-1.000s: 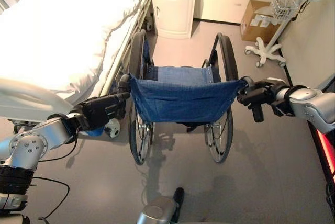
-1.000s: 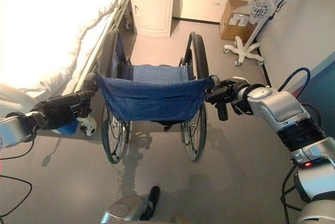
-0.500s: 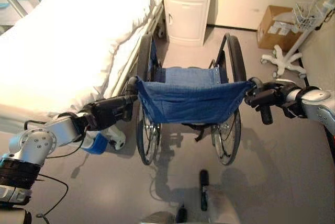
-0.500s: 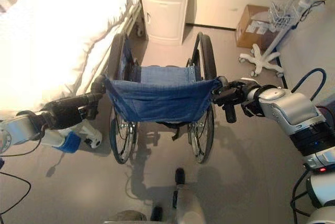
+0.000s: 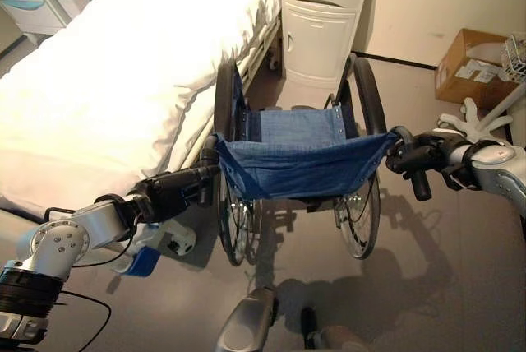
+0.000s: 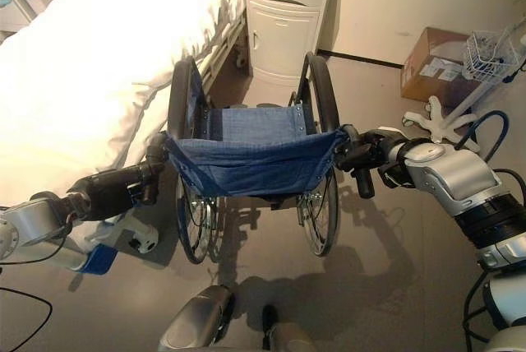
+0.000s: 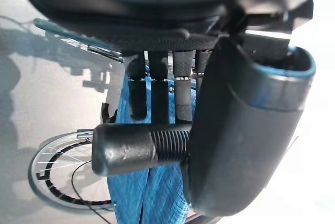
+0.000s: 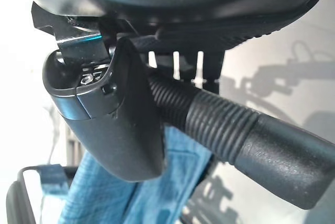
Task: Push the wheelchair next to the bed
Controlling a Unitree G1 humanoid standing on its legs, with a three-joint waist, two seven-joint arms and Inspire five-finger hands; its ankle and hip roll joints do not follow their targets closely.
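Note:
A wheelchair (image 5: 300, 167) with a blue cloth back and seat stands beside the white bed (image 5: 107, 81), its left wheel close to the bed's frame. My left hand (image 5: 177, 189) is shut on the left push handle (image 7: 136, 149); its fingers curl over the ribbed black grip in the left wrist view. On the other side my right hand (image 5: 421, 159) is shut on the right push handle (image 8: 235, 137), whose grip runs between the thumb and the fingers in the right wrist view.
A white bedside cabinet (image 5: 322, 16) stands just ahead of the wheelchair against the wall. A cardboard box (image 5: 470, 66) and a white stand's wheeled base (image 5: 477, 122) with a wire basket (image 6: 491, 54) are at the right. A blue-and-white bed caster (image 5: 156, 247) sits by my left arm.
The camera has moved forward and turned. The wheelchair has rolled ahead along the bed toward the cabinet, both hands still on its handles.

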